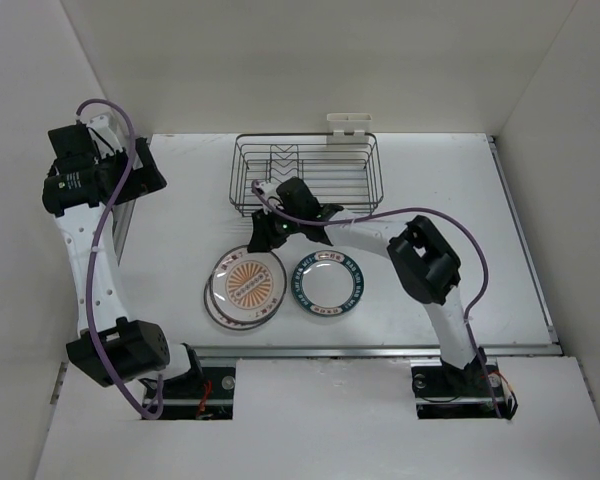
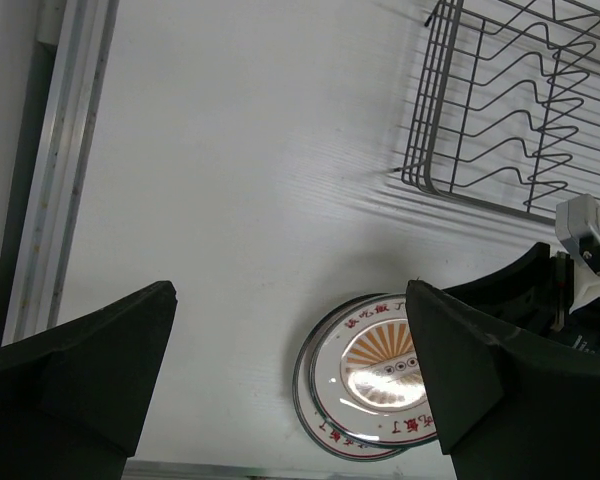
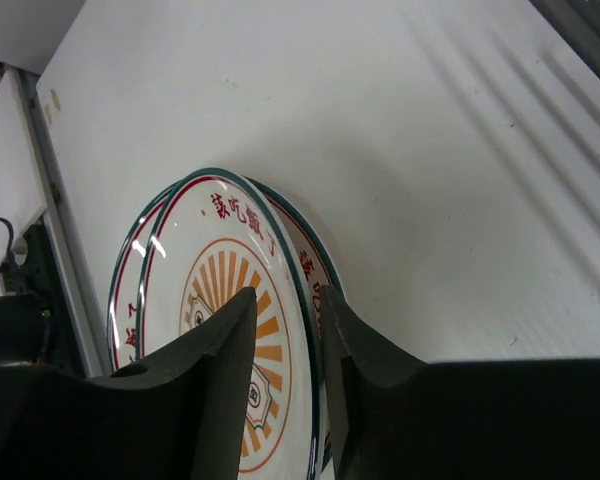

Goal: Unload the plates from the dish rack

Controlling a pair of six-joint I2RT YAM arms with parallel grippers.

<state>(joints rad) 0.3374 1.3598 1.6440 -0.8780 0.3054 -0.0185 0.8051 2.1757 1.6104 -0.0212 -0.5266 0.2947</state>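
The dark wire dish rack [image 1: 305, 172] stands at the back of the table with no plates showing in its slots; its corner shows in the left wrist view [image 2: 500, 120]. A stack of orange sunburst plates [image 1: 245, 288] lies in front of it, beside a teal-rimmed plate [image 1: 328, 285]. My right gripper [image 1: 269, 233] reaches to the far edge of the stack. Its jaws [image 3: 288, 320] straddle the rim of the top sunburst plate [image 3: 210, 260], which rests on the plate beneath [image 3: 121, 300]. My left gripper [image 1: 140, 172] is wide open and empty [image 2: 290, 380], high at the far left, looking down on the stack [image 2: 380, 370].
A small white holder [image 1: 348, 122] hangs on the rack's far side. White walls close in the table at the back and both sides. A metal rail [image 1: 380, 350] runs along the table's near edge, another [image 2: 65, 150] along the left.
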